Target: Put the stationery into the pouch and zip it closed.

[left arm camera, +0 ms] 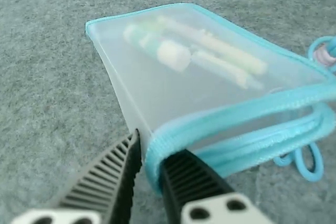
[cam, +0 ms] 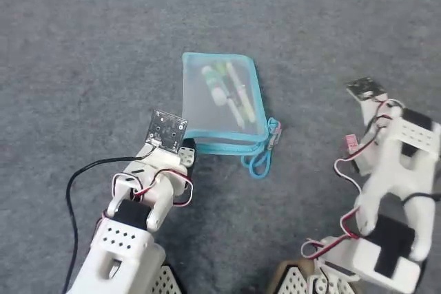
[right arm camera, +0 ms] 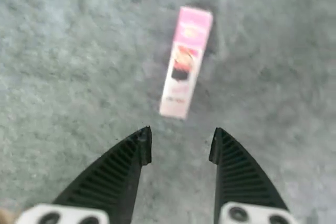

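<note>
- Left pincer point(left arm camera: 149, 148) pinches the blue zip edge of the pouch point(left arm camera: 157, 98), which lies on the bench point(cam: 83, 67), pens point(left arm camera: 210, 51) inside.
- Right pincer point(right arm camera: 178, 140) is part open over a pink box point(right arm camera: 185, 61), its print too blurred to read.

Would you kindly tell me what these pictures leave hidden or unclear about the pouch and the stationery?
- Stationery inside the pouch: high and left wrist views, blurred by the frosted wall; count unclear.
- Zip, far end: left wrist view, cut off by the frame edge.
- Pink box: right wrist view, print blurred; high view, too small.
</note>
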